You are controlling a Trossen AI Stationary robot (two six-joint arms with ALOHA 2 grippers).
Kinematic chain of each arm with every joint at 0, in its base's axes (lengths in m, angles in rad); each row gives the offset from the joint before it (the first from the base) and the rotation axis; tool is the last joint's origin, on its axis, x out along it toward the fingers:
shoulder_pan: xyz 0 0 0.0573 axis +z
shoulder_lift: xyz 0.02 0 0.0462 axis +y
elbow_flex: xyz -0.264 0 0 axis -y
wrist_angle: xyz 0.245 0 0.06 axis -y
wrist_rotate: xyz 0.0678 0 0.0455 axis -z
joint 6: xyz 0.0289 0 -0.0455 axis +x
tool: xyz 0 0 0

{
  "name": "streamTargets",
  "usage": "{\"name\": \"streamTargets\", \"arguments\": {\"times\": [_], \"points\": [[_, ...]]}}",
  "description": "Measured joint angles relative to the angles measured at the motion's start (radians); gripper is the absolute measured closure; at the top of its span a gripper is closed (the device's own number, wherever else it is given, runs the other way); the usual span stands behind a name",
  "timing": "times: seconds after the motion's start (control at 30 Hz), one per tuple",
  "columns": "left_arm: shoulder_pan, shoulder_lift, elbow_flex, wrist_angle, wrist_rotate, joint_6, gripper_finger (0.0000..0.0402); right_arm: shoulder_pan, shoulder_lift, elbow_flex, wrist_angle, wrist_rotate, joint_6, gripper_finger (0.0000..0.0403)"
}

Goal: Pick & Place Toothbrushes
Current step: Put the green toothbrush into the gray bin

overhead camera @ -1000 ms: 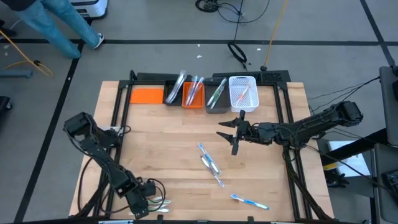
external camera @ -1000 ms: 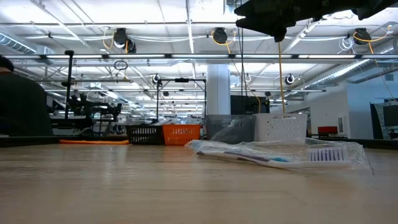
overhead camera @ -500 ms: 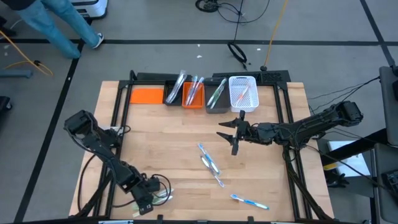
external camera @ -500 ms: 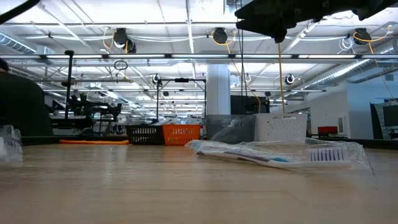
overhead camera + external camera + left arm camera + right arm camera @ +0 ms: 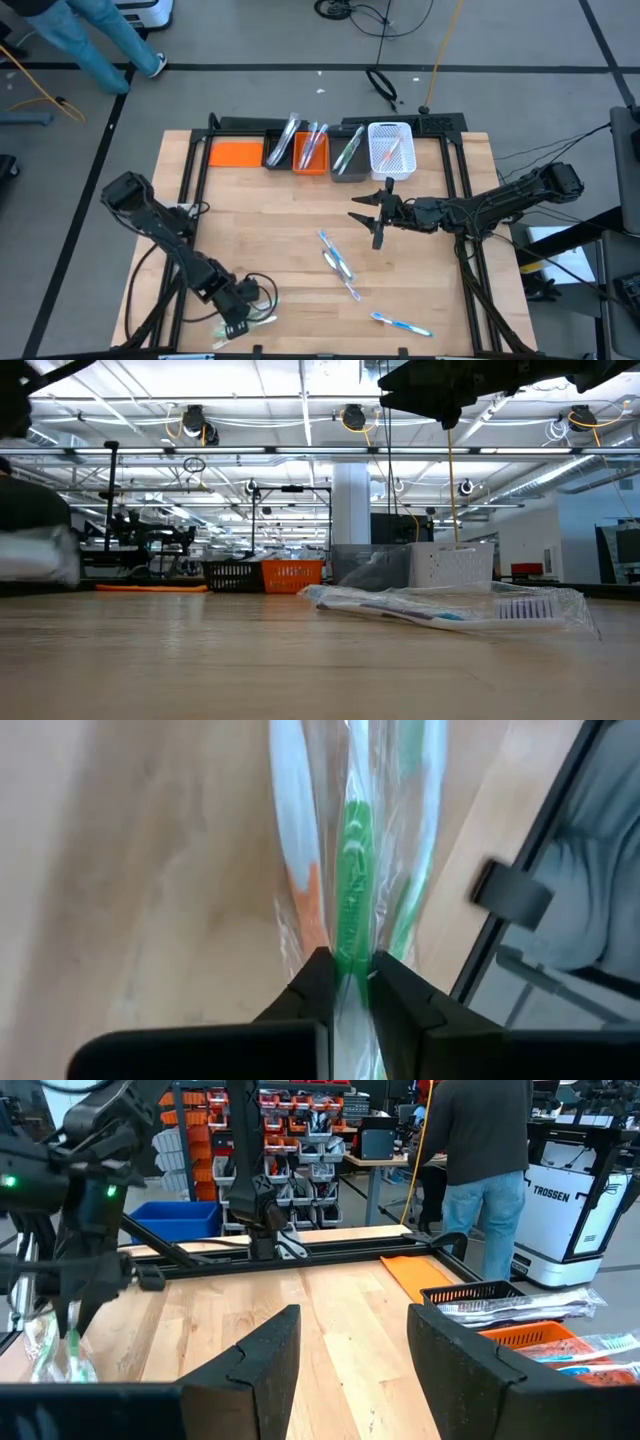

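Since the earlier frames, the left gripper [image 5: 347, 982] has closed on a wrapped green toothbrush [image 5: 350, 905] and lifted it off the near table corner; the handle runs straight out ahead of the pinching fingertips. It looks light and stiff, but the clear wrapper seems slippery, so a mid-handle pinch suits it. Unchanged, the right gripper [image 5: 378, 219] hovers with fingers apart, just short of the white bin [image 5: 391, 148], with three loose toothbrushes [image 5: 338, 263] on the wood nearer the front edge.
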Motion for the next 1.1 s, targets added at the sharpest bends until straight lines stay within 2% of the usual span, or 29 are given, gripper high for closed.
{"name": "streamTargets", "arguments": {"times": [0.2,0.4,0.67,0.9,1.1], "points": [[0.03,-0.092,0.0,-0.057,-0.101,0.048,0.0377,0.0,0.0,0.0,-0.007,0.0,0.0,0.0227],[0.081,-0.172,0.0,-0.051,-0.272,0.158,0.037,0.0,0.0,0.0,-0.008,0.0,0.0,0.0227],[0.211,-0.198,0.0,-0.021,-0.427,0.37,0.0376,0.0,0.0,0.0,-0.009,0.0,0.0,0.0227],[0.344,-0.198,0.0,0.078,-0.511,0.539,0.0366,0.0,0.0,0.0,-0.01,0.0,0.0,0.0227],[0.435,-0.198,0.0,0.257,-0.545,0.73,0.0376,0.0,0.0,0.0,-0.01,0.0,0.0,0.0227]]}}
